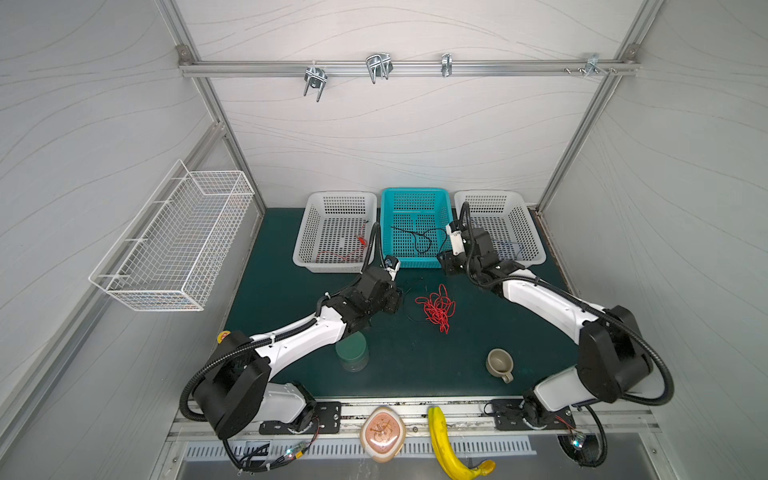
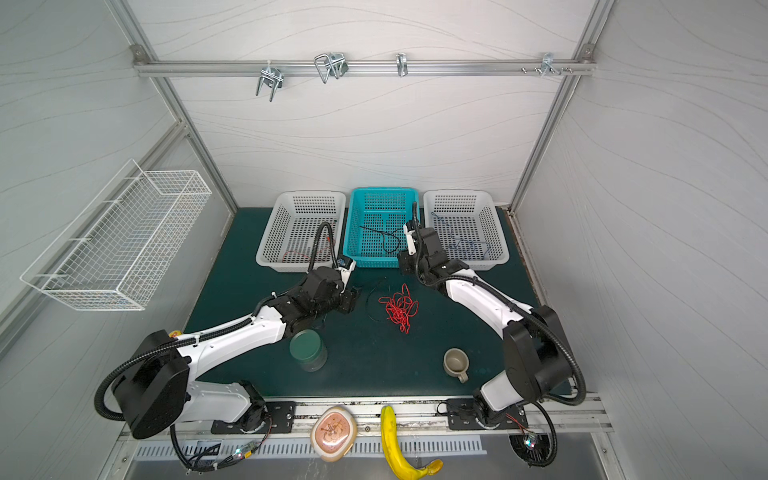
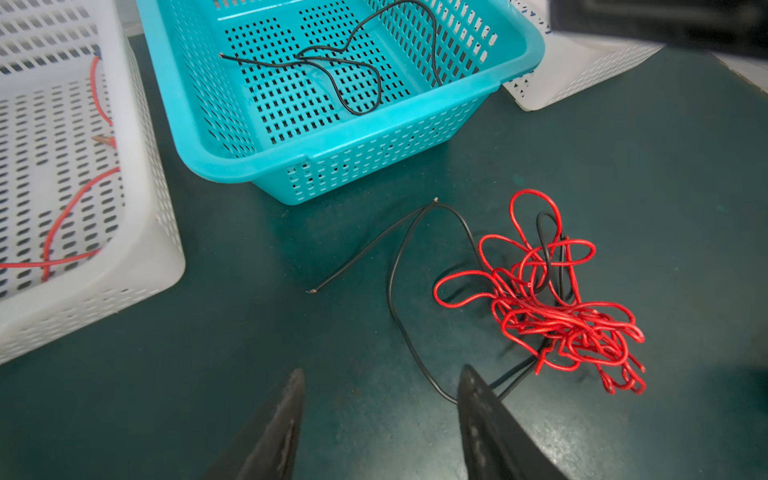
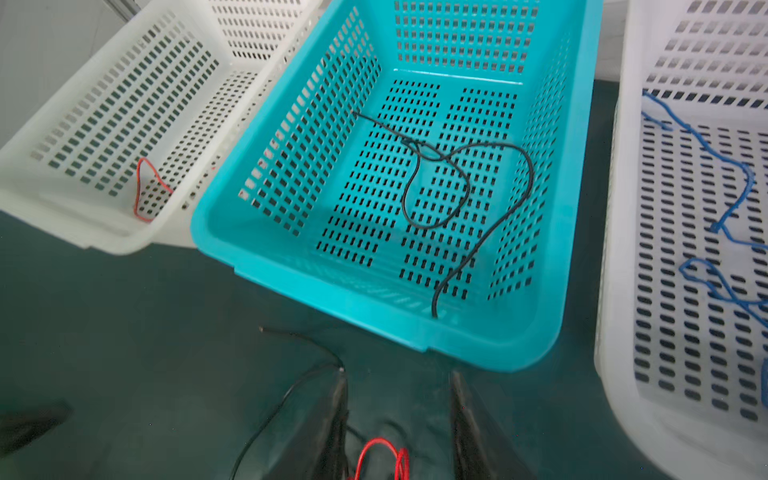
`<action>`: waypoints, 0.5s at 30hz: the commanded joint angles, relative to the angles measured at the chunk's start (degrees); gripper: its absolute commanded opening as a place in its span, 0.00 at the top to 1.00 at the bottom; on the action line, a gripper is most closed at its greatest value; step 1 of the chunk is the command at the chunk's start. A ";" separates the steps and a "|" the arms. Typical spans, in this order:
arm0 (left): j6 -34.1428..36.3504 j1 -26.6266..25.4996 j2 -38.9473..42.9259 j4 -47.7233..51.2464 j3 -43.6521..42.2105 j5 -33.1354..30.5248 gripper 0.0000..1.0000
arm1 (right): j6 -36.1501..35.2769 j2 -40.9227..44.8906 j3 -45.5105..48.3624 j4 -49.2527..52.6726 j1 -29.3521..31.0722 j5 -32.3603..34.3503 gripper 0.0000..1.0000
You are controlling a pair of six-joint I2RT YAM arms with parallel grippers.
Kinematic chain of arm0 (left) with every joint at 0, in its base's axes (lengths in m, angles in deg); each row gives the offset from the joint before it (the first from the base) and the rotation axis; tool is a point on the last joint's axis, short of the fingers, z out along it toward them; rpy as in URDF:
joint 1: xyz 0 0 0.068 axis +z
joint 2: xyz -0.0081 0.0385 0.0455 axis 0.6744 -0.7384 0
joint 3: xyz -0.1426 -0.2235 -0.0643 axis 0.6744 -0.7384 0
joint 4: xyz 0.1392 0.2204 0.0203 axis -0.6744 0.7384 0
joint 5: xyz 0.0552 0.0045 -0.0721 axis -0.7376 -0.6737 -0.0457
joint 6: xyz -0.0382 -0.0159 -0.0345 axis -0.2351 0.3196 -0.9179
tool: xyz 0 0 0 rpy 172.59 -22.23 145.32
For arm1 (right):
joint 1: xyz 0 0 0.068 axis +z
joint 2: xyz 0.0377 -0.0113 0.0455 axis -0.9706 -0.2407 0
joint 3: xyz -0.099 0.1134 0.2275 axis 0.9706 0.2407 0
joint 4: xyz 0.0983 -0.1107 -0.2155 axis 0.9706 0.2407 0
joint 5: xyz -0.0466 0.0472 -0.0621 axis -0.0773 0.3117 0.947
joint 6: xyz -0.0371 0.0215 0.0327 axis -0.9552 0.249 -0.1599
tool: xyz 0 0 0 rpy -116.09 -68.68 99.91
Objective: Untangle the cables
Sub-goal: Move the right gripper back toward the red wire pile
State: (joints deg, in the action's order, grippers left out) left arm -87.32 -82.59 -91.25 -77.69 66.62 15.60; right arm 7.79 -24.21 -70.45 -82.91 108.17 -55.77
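Left gripper (image 3: pixel 381 370): jaws apart, empty, low over the mat (image 3: pixel 187 374). A loose black wire (image 3: pixel 391 270) runs just past one finger.

Beyond it the red tangle (image 3: pixel 552 316) lies on the mat, with black strands threaded through.

Right gripper (image 4: pixel 398 374): jaws apart, empty, in front of the teal basket (image 4: pixel 374 307).

Judgement: pin the red bundle, pinch the black wire near its free end and draw slowly along its run, not across the loops.

Farthest: one sorted black wire (image 4: pixel 424 226) in the teal basket.

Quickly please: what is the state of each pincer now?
Left pincer: open, holding nothing.
Right pincer: open, holding nothing.
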 commanded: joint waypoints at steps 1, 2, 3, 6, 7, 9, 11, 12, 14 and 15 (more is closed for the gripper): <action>-1.78 0.02 -1.03 -0.79 2.42 1.56 0.40 | 1.05 3.95 2.86 2.95 1.28 0.97 0.59; -2.04 0.06 -1.16 -0.96 2.41 1.66 0.40 | 1.59 4.46 3.69 3.39 1.43 0.79 0.59; -2.40 0.03 -1.29 -0.99 2.50 1.75 0.40 | 2.21 4.87 4.62 3.78 1.52 0.68 0.58; -3.25 0.06 -2.16 -0.78 3.01 1.97 0.40 | 3.86 5.30 6.95 4.28 1.82 0.13 0.59; -3.52 0.00 -2.58 -0.91 3.11 2.36 0.40 | 4.64 5.15 7.73 4.21 1.82 0.01 0.59; -4.18 -0.07 -3.39 -1.34 3.10 2.94 0.40 | 5.92 5.22 8.98 4.07 1.98 0.23 0.58; -4.88 -0.16 -4.57 -1.47 3.40 3.67 0.41 | 7.32 5.29 10.17 3.53 2.22 0.51 0.59; -5.26 -0.21 -5.03 -1.38 3.63 3.90 0.41 | 7.54 5.34 10.54 3.13 2.42 0.27 0.59; -7.00 -0.48 -6.65 -0.77 4.36 3.76 0.41 | 7.74 5.36 10.85 2.93 3.27 0.32 0.59; -7.95 -0.49 -7.50 -0.16 4.88 3.41 0.41 | 7.59 5.33 10.77 3.11 3.59 0.15 0.59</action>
State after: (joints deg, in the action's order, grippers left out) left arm -92.08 -82.77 -96.82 -77.60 68.30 18.35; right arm 13.87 -19.88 -59.57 -79.83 110.57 -55.77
